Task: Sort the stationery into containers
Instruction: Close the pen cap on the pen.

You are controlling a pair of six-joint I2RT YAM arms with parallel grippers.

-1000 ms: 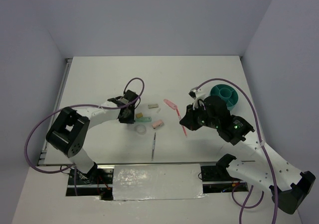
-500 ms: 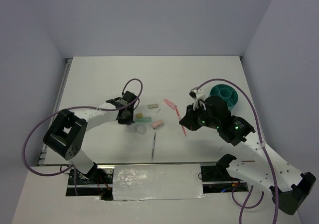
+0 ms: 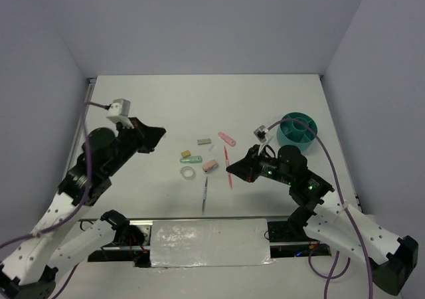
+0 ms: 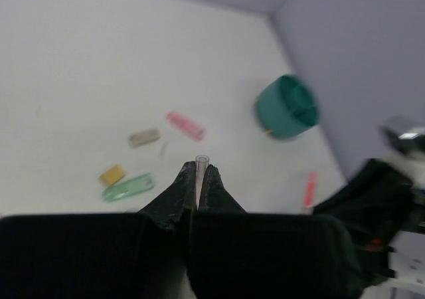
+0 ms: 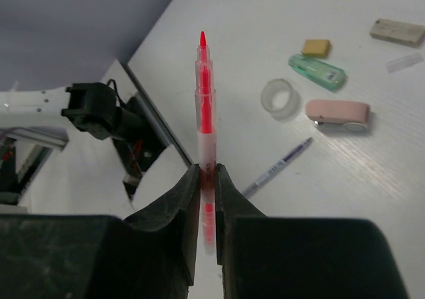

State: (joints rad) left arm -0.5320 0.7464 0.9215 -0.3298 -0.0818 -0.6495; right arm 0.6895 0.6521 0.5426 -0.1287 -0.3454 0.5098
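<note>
One grey pen [image 3: 205, 194] lies nearest the arm bases on the tabletop [image 3: 146, 99]. Its long axis runs close to 6–12 o'clock, and its tip end is too small to tell. At its 11 o'clock a single clear tape ring [image 3: 188, 173] lies flat.

One pink pen [image 5: 202, 106] is off the tabletop, at 3 o'clock of the blocks. The right pincer [image 5: 207, 174] is clamped on its barrel. Its long axis also runs about 6–12, with the red tip toward 12.

There are five blocks:
- The nearer pink block [image 3: 210, 165] is at 2 o'clock of the ring.
- The green block [image 3: 191, 159] lies roughly 9–3.
- The tan block [image 3: 186, 153] is just beside the green one, on its far side.
- The grey block [image 3: 204, 141] is farther back, with a small clear sliver [image 5: 405, 61] beside it.
- The farther pink block [image 3: 226, 139] is at 3 o'clock of the grey one, lying about 10–4.

The left pincer [image 4: 198, 169] hangs raised at 9 o'clock of the blocks. Its fingers are pressed together on one thin clear tube [image 4: 201, 161] that pokes past the tips. What the tube is cannot be told.

The one teal organiser [image 4: 277, 116] stands upright at about 3 o'clock of the blocks, well apart from them, with its inner dividers showing.
</note>
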